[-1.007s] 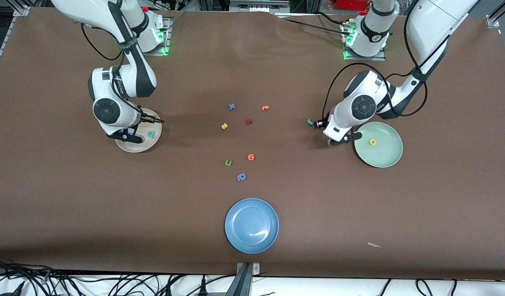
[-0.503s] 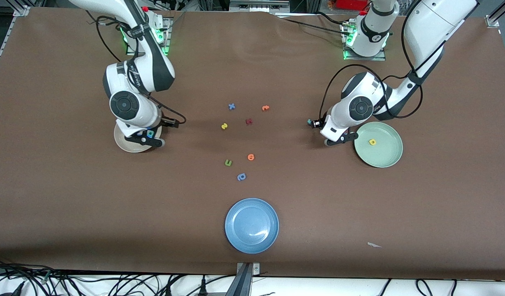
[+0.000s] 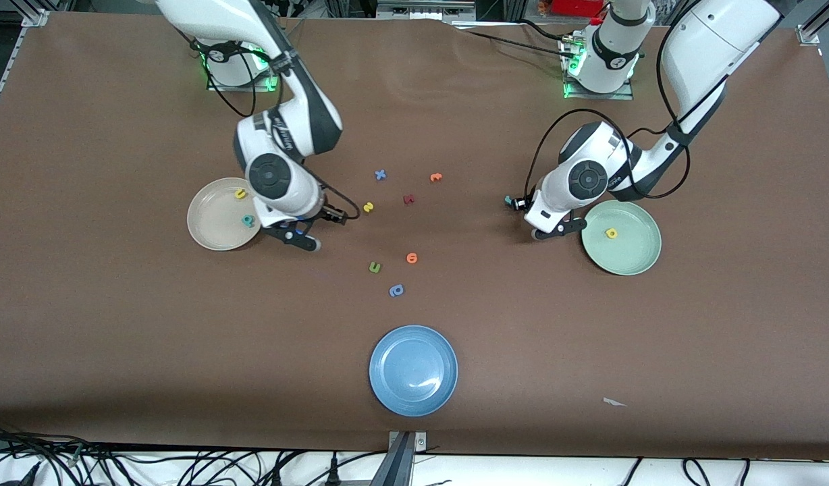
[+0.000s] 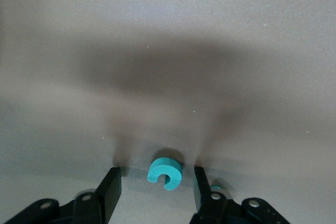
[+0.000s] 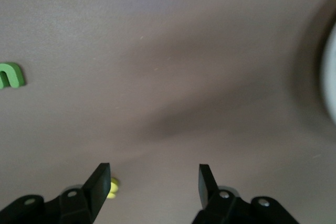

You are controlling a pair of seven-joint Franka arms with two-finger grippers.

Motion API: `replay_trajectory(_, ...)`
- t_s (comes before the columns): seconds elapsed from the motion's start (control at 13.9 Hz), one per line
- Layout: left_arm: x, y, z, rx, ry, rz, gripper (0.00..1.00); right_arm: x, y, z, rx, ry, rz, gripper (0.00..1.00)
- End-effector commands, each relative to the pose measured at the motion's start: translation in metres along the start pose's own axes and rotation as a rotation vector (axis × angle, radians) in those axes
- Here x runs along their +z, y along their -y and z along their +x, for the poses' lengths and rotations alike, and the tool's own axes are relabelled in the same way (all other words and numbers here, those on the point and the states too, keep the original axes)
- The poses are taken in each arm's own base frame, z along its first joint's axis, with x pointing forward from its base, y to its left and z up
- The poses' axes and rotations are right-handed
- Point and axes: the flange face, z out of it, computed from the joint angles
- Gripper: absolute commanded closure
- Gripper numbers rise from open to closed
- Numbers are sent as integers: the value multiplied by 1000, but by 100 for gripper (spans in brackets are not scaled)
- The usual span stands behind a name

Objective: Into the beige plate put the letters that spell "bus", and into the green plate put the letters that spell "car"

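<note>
Brown mat, letters scattered mid-table. We see left gripper [image 4: 155, 190] spread, straddling teal c [image 4: 165, 172] beside green plate [image 3: 640, 260] — light, soft foam; pinch flat outer edges. Right gripper [image 5: 155, 182] spread, empty, near beige plate [image 3: 208, 229] — yellow s [image 3: 368, 207] just beside it.

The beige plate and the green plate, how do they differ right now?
The beige plate holds two letters, a yellow u and a teal b; the green plate holds only a yellow a. The beige plate sits toward the right arm's end of the table, the green plate toward the left arm's end. Both are round, shallow, similar in size, and about equally near the front camera.
</note>
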Motion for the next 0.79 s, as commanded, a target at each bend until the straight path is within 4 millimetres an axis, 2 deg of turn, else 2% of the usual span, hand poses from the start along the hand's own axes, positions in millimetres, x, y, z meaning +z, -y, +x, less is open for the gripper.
replay_trajectory(0.0, 2, -2, 0, -4, -24, 10, 40, 15, 23, -17, 136, -24, 24, 27)
replay_trajectory(0.22, 2, -2, 0, -4, -24, 10, 58, 32, 40, -43, 204, 3, 71, 30)
replay_trajectory(0.36, 2, -2, 0, -4, -24, 10, 68, 39, 42, -44, 206, 3, 74, 30)
replay_trajectory(0.58, 1, -3, -1, -2, -26, 10, 77, 54, 48, -56, 230, 1, 66, 37)
replay_trajectory(0.72, -8, -3, 3, -5, -39, 13, 77, 61, 46, -60, 231, 4, 52, 40)
